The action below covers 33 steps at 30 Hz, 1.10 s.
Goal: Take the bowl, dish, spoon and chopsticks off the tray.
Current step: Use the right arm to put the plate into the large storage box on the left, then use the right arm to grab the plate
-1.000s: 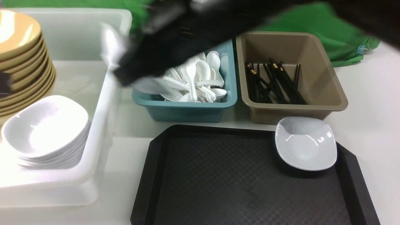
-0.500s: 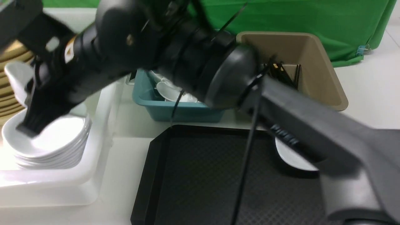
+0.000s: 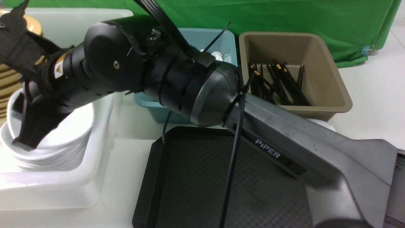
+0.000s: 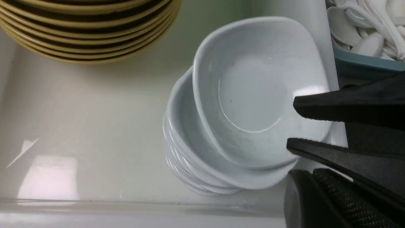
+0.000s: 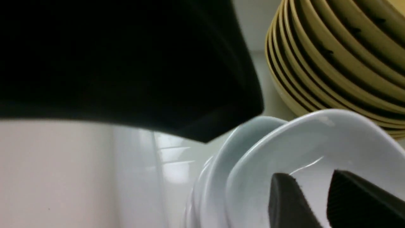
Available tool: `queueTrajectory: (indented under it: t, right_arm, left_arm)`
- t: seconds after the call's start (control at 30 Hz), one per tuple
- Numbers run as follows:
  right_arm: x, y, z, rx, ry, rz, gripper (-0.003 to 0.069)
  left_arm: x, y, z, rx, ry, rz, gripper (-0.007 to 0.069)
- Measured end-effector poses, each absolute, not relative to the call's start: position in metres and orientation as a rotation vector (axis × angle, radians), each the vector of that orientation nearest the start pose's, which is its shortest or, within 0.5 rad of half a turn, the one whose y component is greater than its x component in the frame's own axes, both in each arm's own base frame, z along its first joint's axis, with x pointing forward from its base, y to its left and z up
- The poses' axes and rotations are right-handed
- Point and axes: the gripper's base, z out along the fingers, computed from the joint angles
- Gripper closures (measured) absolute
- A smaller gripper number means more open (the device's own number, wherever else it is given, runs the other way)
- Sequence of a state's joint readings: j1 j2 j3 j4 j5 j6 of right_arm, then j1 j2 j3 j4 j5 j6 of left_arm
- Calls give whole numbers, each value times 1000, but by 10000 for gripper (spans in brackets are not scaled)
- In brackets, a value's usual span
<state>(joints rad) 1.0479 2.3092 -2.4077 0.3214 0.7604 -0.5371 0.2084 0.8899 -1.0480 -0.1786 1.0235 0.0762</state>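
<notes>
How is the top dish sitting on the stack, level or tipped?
Tipped. The top dish sits skewed and off-centre on the stack, its rim not nested into the dishes below.

— Any writing to read here?
— One word, "PiPER", in white letters on the grey link (image 3: 316, 158) of the right arm.
— Any signs?
— A small yellow sticker (image 3: 58, 70) near that arm's wrist, with a triangle mark; its detail is too small to read.
</notes>
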Motion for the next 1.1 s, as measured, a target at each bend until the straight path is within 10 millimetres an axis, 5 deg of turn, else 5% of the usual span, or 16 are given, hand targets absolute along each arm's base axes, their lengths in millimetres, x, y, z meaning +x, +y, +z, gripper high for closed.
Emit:
queueTrajectory:
  t: [0.2,0.37,0.43,0.63,0.67,0.73,0.8,0.97,1.0,1.1]
  right_arm:
    - [251,468,336,-1437,1701,644,413]
    - [266,426,374,-1347,1845,500,495]
    - [287,378,403,-1263,1950,388,615]
    - [310,283,433,-1073,2107,268,650]
    - [310,280,432,-1071,2114,265,650]
    - [301,246,421,-1056,2221,211,646]
    - [294,233,409,-1065,2282,191,633]
    - [279,189,320,-973,2560,21,440]
    - [276,180,288,-930,2626,0,363]
    - [273,175,254,-893,2652,6,278]
  left_arm:
    - [155,18,388,-185,2301,-91,603]
    - [157,13,390,-107,2276,-137,603]
    - [159,2,393,8,2246,-226,603]
    - [158,-30,396,267,2195,-405,603]
    - [158,-33,396,286,2195,-413,603]
    - [159,-50,393,418,2202,-459,603]
    - [161,-57,390,467,2208,-476,603]
    - [177,-96,373,684,2228,-545,603]
    - [185,-113,364,757,2234,-553,603]
    - [194,-130,353,805,2242,-558,603]
